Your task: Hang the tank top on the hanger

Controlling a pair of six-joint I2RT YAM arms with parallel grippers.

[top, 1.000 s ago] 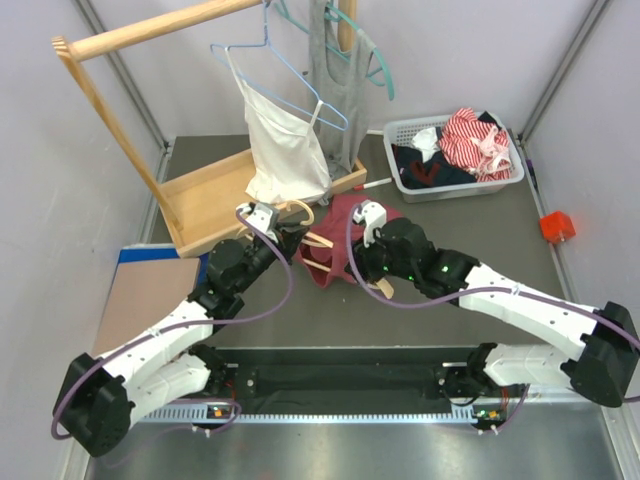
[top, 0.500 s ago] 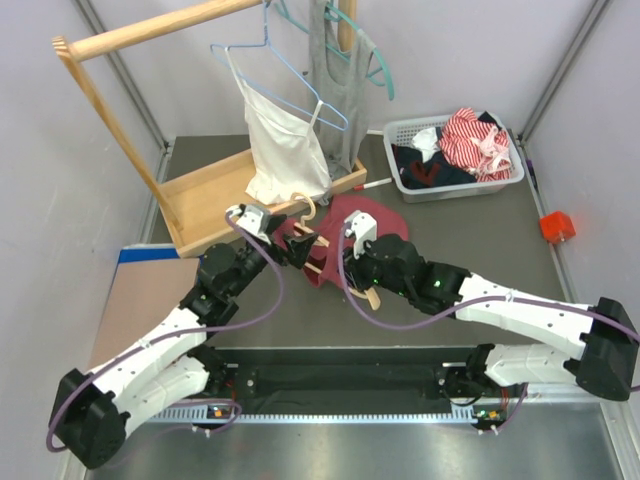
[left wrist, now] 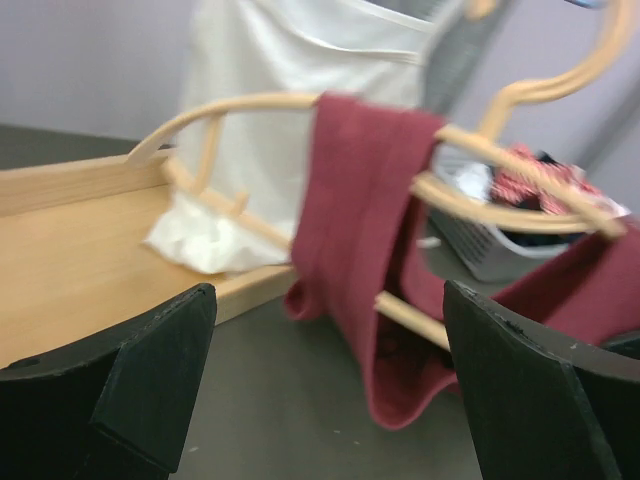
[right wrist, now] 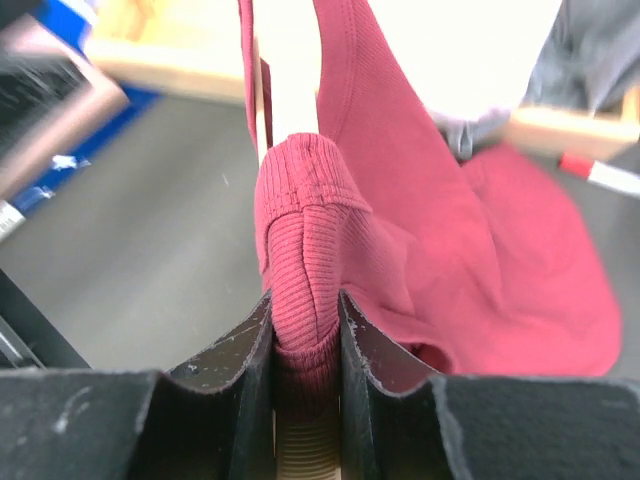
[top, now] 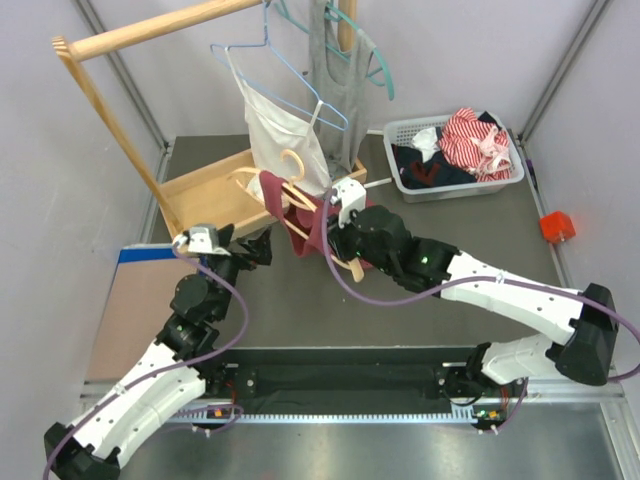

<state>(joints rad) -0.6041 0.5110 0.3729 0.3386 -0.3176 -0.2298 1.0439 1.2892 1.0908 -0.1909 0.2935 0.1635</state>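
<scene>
Top external view: a dark grey table (top: 420,300) is boxed in by pale walls, with your two arm bases at 6 o'clock. A blue-edged board (top: 135,290) lies at 9 o'clock.

The tank top (top: 303,215) is lifted near the table's centre and draped over the hanger (top: 288,165). Your right gripper (right wrist: 305,330) is clamped on a ribbed fold of it, with the hanger's wood inside the fold. Your left gripper (top: 258,248) sits at 8 o'clock of the garment, its jaws spread wide and holding nothing.

From above, your right wrist hides the garment's lower edge. The left wrist view is blurred. In the right wrist view, fabric covers only part of the hanger. You cannot tell how the far shoulder strap sits.

A wooden rack (top: 130,32) stands at 11 o'clock, and its tray (top: 205,195) is just beside the hanger. A white camisole (top: 285,135) on a blue wire hanger (top: 240,48) hangs directly behind the garment. A grey tank top (top: 330,60) on a teal hanger (top: 383,75) hangs at 12 o'clock. A basket (top: 512,182) of clothes sits at 2 o'clock and an orange block (top: 557,227) at 3 o'clock.
</scene>
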